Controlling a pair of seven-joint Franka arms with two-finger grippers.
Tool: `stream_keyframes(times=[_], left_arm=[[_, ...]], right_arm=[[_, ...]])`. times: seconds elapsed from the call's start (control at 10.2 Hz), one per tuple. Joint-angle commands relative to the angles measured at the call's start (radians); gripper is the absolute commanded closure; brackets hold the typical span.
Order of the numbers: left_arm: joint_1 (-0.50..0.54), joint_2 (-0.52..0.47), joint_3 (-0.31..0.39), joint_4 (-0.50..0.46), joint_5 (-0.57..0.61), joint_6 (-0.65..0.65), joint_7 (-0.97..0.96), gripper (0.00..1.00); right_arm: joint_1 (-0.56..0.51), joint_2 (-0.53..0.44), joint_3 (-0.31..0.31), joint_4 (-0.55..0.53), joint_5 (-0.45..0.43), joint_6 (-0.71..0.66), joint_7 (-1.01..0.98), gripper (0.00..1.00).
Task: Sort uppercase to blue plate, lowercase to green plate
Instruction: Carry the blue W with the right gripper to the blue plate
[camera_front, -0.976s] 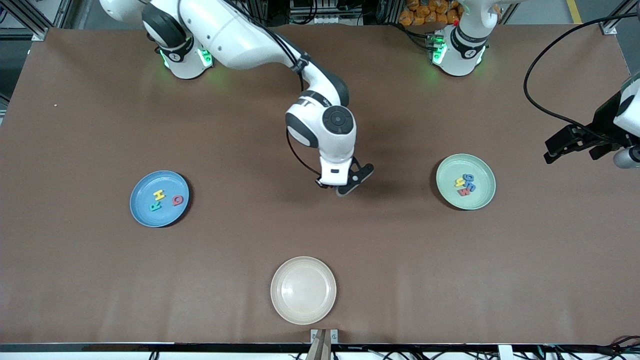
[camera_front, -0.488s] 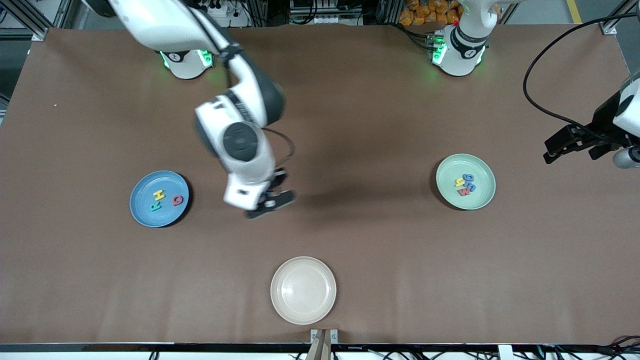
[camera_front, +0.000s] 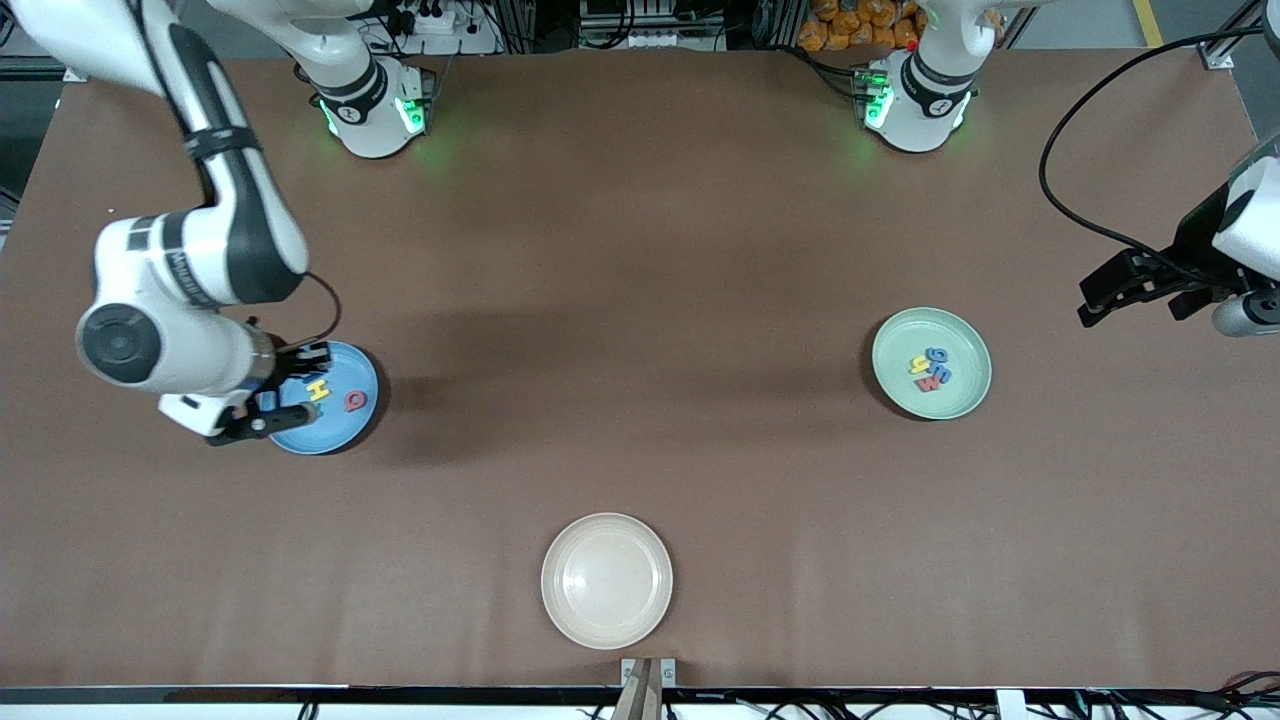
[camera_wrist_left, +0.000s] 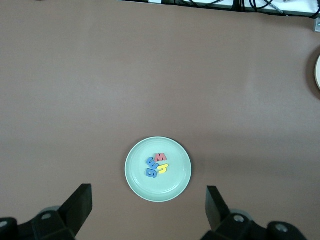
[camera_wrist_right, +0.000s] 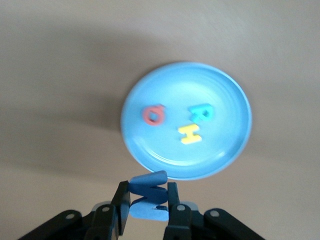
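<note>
Right pincer (camera_front: 262, 412), at the middle left of the front view, is clamped on the blue W/M (camera_wrist_right: 148, 195) over the edge of the blue plate (camera_front: 352, 428), where the yellow H (camera_front: 318, 389), red Q (camera_front: 355, 401) and teal-green R (camera_wrist_right: 202, 113) already lie. At the middle right, the green plate (camera_front: 972, 395) holds four small letters (camera_front: 930, 370). Left pincer (camera_front: 1135, 290), fingers apart, waits at the right edge. Only dropping this last capital seems left; the cream plate (camera_front: 606, 620) on the bench (camera_front: 640, 250) sits bare.
</note>
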Motion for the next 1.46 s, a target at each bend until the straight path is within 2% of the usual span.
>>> stream_keyframes(times=[0.0, 0.1, 0.29, 0.39, 0.49, 0.68, 1.37], left_arm=[[-0.005, 0.007, 0.0, 0.02, -0.002, -0.013, -0.037, 0.0], [-0.005, 0.007, 0.0, 0.02, -0.002, -0.013, -0.037, 0.0], [-0.003, 0.007, 0.0, 0.02, -0.002, -0.013, -0.029, 0.0], [-0.003, 0.007, 0.002, 0.02, -0.002, -0.013, -0.027, 0.0], [-0.003, 0.007, 0.002, 0.02, -0.002, -0.013, -0.027, 0.0], [-0.003, 0.007, 0.002, 0.02, -0.001, -0.013, -0.026, 0.0], [-0.001, 0.007, 0.0, 0.017, -0.001, -0.013, -0.026, 0.0]], right_arm=[[-0.058, 0.054, 0.02, -0.024, -0.004, 0.031, -0.013, 1.0], [-0.069, 0.071, 0.02, -0.025, -0.004, 0.052, -0.013, 0.94], [-0.079, 0.081, 0.02, -0.025, -0.004, 0.074, -0.013, 0.59], [-0.083, 0.077, 0.02, -0.019, -0.004, 0.075, -0.013, 0.19], [-0.083, 0.068, 0.02, -0.013, 0.003, 0.078, -0.011, 0.0], [-0.083, 0.023, 0.02, -0.002, 0.013, 0.08, -0.01, 0.0], [-0.117, -0.284, 0.02, 0.006, 0.013, 0.066, -0.01, 0.0]])
